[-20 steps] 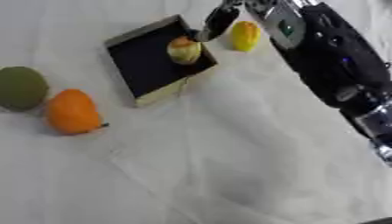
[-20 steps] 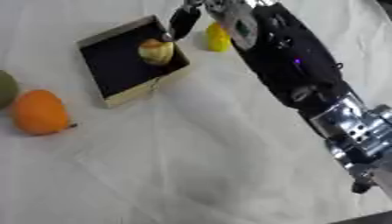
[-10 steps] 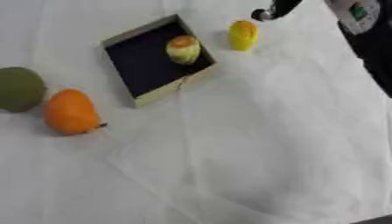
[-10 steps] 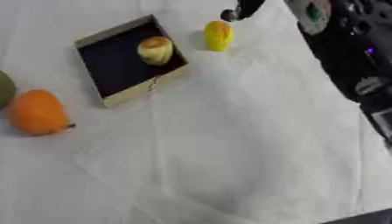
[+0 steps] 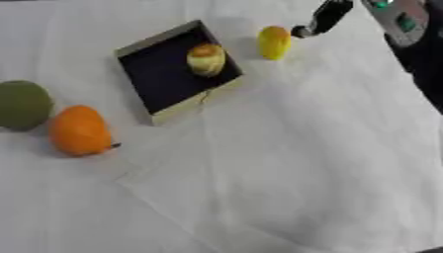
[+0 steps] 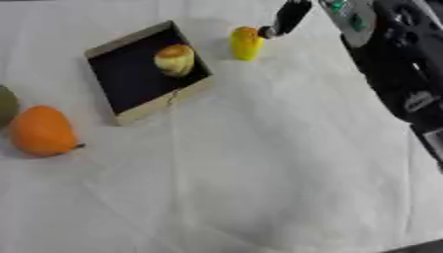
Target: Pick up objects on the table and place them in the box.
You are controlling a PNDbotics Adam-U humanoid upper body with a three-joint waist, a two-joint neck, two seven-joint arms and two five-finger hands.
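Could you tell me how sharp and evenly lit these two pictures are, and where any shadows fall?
Left eye view: soft throughout, edges of the orange fruit and dark square box smeared; light even, with no glare on the white cloth. Right eye view: equally soft; the robot hand is blurred, with a faint shadow behind the box's far edge.

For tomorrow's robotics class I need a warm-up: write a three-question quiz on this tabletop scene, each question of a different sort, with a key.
1. True or false: the box holds nothing.
2. Which fruit lies nearest the right hand?
A. orange fruit
B. yellow fruit
C. green fruit
3. Fill in: the orange and green fruits lie to the box's ____ side, on the white cloth.

Key:
1. False; a pale yellowish fruit lies in it.
2. B
3. left
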